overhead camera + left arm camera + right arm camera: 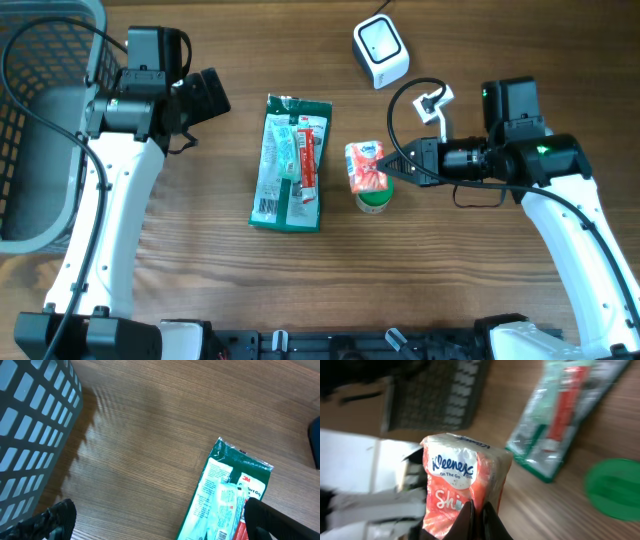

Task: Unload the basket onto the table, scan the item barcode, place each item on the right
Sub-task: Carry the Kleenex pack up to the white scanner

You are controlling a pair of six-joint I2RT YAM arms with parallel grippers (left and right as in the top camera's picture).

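Note:
A red and white Kleenex tissue pack (365,167) (462,480) hangs lifted off the table, pinched by a thin edge of its wrapper in my right gripper (391,166) (479,519), which is shut on it. The white barcode scanner (381,50) stands at the back of the table, apart from the pack. My left gripper (208,94) (160,525) hovers open over bare wood left of a flat green 3M packet (290,163) (227,495), holding nothing.
A round green lid or tub (375,200) (615,489) sits on the table just under the held pack. A grey mesh basket (40,120) (30,435) fills the far left. The scanner's cable (425,95) runs off the back edge.

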